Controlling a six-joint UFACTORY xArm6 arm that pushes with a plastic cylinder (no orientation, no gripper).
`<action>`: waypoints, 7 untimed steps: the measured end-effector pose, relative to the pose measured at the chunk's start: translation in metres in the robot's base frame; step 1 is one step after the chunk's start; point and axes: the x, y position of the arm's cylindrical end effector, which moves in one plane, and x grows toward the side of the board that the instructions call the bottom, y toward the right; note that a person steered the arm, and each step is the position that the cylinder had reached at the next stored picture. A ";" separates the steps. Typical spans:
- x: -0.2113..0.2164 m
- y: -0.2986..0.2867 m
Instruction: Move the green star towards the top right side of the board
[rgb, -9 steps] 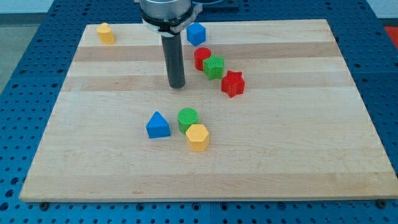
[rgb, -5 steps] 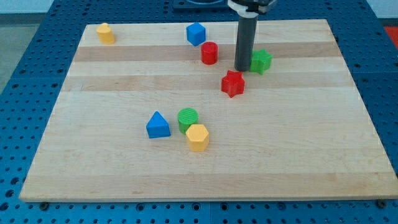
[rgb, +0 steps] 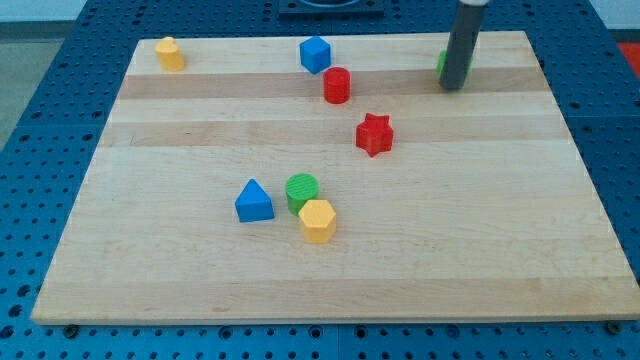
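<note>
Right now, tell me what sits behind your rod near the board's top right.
Behind my rod, just above my tip, a sliver of the green star shows at the rod's left edge. The rod covers the rest, so its shape and any contact cannot be seen.

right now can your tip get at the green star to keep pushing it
Probably yes: my tip sits right against the green star, which peeks out behind the rod near the board's top right, with no other block close.
</note>
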 end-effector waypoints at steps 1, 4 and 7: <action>0.004 0.002; -0.015 0.007; -0.021 0.013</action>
